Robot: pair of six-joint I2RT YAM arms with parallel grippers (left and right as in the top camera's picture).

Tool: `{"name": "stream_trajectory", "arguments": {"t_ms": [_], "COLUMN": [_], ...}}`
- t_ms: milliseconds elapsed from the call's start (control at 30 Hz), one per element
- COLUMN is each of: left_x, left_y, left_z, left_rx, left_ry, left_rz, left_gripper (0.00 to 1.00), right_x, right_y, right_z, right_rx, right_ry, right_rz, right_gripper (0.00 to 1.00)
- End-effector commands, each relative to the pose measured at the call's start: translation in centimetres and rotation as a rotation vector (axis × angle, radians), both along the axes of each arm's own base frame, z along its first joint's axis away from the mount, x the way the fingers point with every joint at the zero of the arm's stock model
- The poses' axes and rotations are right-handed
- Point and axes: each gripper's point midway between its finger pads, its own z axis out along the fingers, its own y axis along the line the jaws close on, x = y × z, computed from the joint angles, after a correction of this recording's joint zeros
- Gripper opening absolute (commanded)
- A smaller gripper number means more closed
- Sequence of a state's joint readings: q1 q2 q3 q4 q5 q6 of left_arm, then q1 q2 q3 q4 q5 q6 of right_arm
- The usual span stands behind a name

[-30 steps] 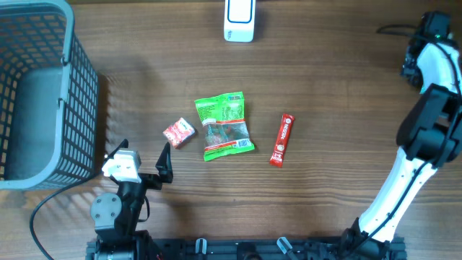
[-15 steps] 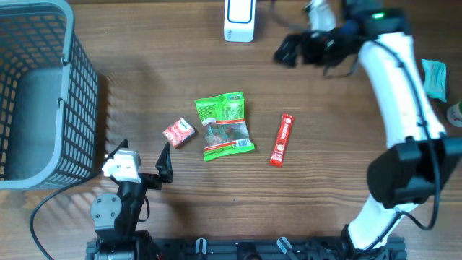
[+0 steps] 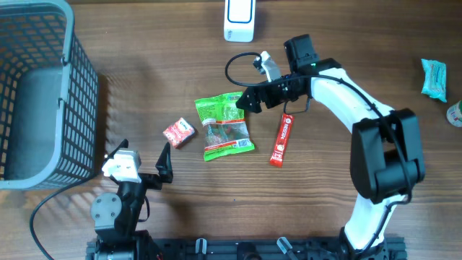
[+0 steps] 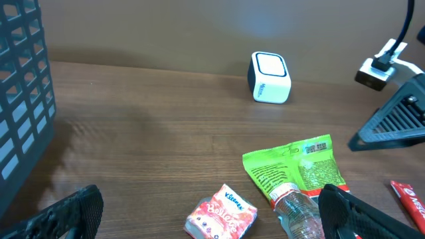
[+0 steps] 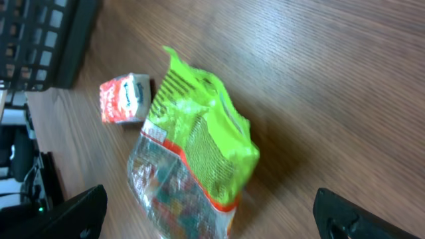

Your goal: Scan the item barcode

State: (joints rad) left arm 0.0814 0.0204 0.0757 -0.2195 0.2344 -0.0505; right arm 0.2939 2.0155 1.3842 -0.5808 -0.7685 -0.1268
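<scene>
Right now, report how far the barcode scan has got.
Done: nothing; the green bag lies flat on the table. In hand: the right gripper hangs open by its far corner, gripping nothing. Remaining: grasp it, lift it, show its barcode to the white scanner.

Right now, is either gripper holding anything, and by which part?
Nothing is held. The right gripper hovers open over the green snack bag; the left gripper is open, away from the items.
</scene>
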Motion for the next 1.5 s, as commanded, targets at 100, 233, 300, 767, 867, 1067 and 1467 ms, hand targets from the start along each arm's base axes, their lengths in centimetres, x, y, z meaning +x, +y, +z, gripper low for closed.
{"name": "stream_trajectory", "arguments": {"t_ms": [100,233,300,767,867,1067,1467], "left_x": [0.0,0.0,0.0,0.0,0.0,0.0,0.0], "left_y": [0.0,0.0,0.0,0.0,0.0,0.0,0.0], "left_z": [-0.1,-0.1,-0.1,-0.1,-0.1,-0.1,-0.1], "left_rx": [-0.011,-0.011,-0.011,-0.011,-0.011,-0.011,-0.011], "left_ry": [0.0,0.0,0.0,0.0,0.0,0.0,0.0], "left_rz": [-0.001,-0.001,-0.001,-0.001,-0.001,-0.001,-0.001], "left_gripper": [1.0,1.0,1.0,1.0,1.0,1.0,1.0], "right_x": [-2.0,-2.9,-4.3,-10.8,-10.4,-7.2,-7.7], "right_y": [2.1,2.3,3.2,8.6,10.2,11.2,7.0], "right_z": [-6.9,-7.9,-8.2,-8.9,-5.9,6.3,24.5], "right_rx": [0.007,-0.002,-0.023,0.022,0.163,0.474,0.669], "right_ry": [0.122,0.15,0.157,0.344,0.389,0.303,0.302], "right_rz": [0.084,0.106,0.156,0.267,0.275,0.331,0.297], "right_gripper": [1.0,1.0,1.0,0.04,0.04,0.05,0.05]}}
